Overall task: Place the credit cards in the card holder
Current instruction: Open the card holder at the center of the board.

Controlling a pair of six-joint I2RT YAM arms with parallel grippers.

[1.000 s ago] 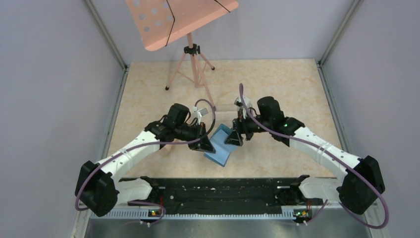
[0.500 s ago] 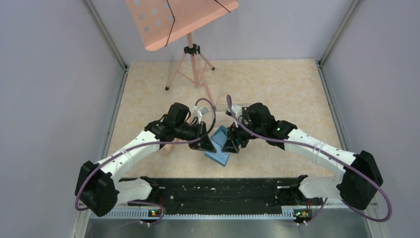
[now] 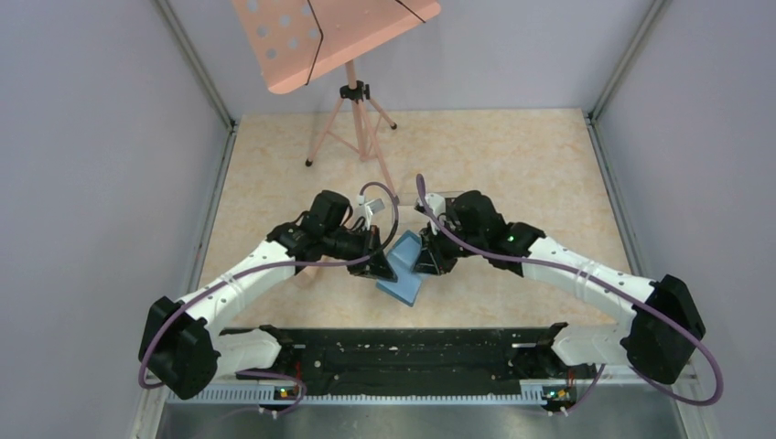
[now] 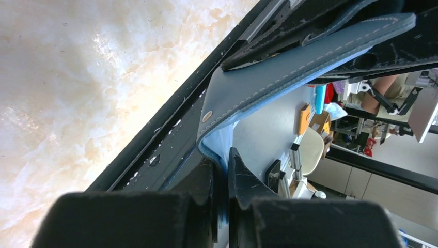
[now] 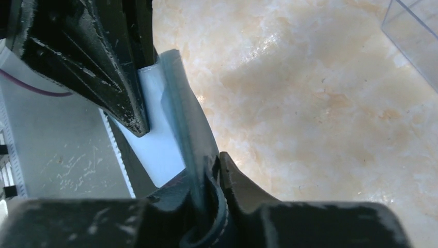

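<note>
Step in hand: judging by the grips, the right tool is just taking hold of the card holder (image 3: 403, 274) so that the left can let go.
Card holder: it is held between the two tools over the near middle of the desk (image 3: 512, 165), its flaps bent in a V. Whether its lower corner touches the desk cannot be told.
Left tool (image 4: 222, 165): clamped tight on the edge of one flap, with the pale blue lining pinched between its fingers. The small light stud (image 4: 207, 116) sits just above the grip.
Right tool (image 5: 214, 165): closing on the edge of the other flap, which runs up out of its fingers towards the left tool.
Credit cards: no view shows them, so I cannot say where they lie.
Clear box (image 5: 413, 31): on the desk just beyond the right tool, apart from the card holder.
Doing it well: keep both tools steady, neither pulling nor twisting its flap. Open the left tool only once the right one holds firmly.
Grip advice: both holds are close to the flap edges, so a sideways tug could slip one free. A deeper bite would be safer, but it must not cover the pocket mouths.
Next need: the left tool will have to let go, leaving the card holder in the right tool.
Risk: the fold looks springy and may close again once released.
</note>
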